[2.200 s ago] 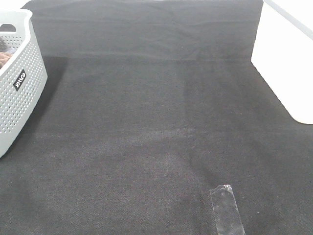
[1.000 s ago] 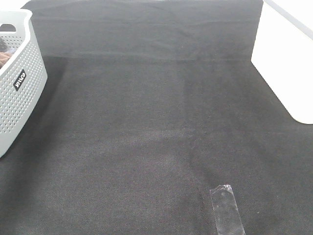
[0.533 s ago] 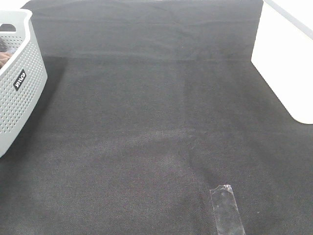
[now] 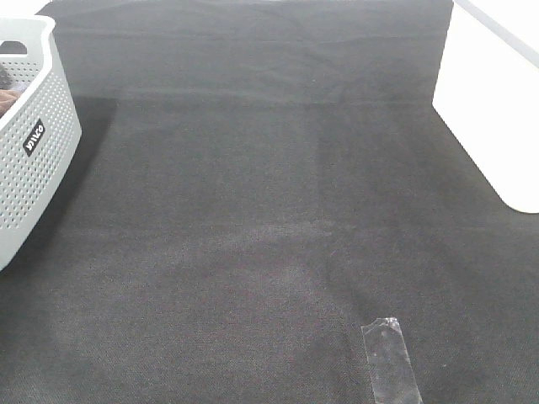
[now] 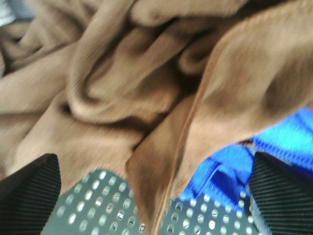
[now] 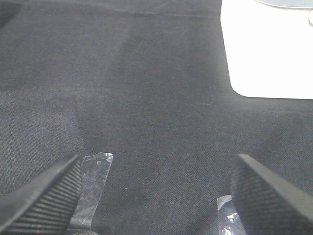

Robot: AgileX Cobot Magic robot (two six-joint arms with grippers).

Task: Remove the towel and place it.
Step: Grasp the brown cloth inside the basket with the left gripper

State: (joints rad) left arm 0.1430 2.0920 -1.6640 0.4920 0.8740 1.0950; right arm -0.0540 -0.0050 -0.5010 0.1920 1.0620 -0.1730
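The brown towel [image 5: 146, 83] lies crumpled in the white perforated basket [image 4: 38, 160], which stands at the table's left edge. In the exterior view only a sliver of the towel [image 4: 7, 101] shows over the rim. My left gripper [image 5: 156, 196] is open inside the basket, just over the towel, with a fold of it between the spread fingertips [image 5: 27, 198]. My right gripper [image 6: 156, 196] is open and empty, high over the black table cloth [image 6: 146, 88]. Neither gripper shows in the exterior view.
A blue cloth [image 5: 274, 142] lies beside the towel on the basket's perforated floor [image 5: 98, 205]. A strip of clear tape [image 4: 389, 362] is stuck to the black cloth [image 4: 269, 185] near the front, also in the right wrist view [image 6: 93, 181]. A white surface [image 4: 497, 101] borders the right.
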